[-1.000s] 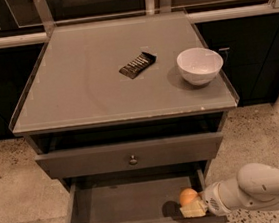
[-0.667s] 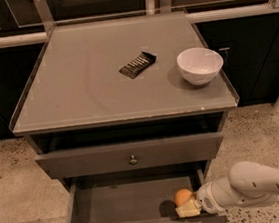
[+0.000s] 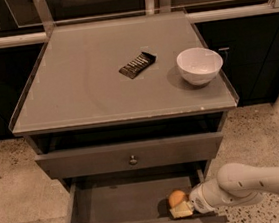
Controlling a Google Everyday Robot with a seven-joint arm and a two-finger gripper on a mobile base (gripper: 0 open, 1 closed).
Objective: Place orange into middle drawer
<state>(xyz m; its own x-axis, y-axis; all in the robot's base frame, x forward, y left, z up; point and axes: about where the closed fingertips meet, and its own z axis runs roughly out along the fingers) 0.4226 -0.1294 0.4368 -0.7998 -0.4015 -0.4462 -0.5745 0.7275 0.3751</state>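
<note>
Your gripper (image 3: 182, 209) was down inside the open middle drawer (image 3: 119, 201), at its right end.
The orange (image 3: 177, 197) sat touching it in the drawer; you could not tell whether the gripper clasped it. The shut upper drawer (image 3: 85, 161) overhung just above. On the bench (image 3: 76, 90) stood a white bowl (image 3: 199, 65) and a dark wrapped bar (image 3: 137, 64).

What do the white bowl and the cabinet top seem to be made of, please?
The white bowl looks like glazed ceramic or glossy plastic: smooth, with a soft sheen. The cabinet top seems matte grey laminate or frosted sheet, with diffuse reflections. The gripper is in the open middle drawer, at the orange.
</note>
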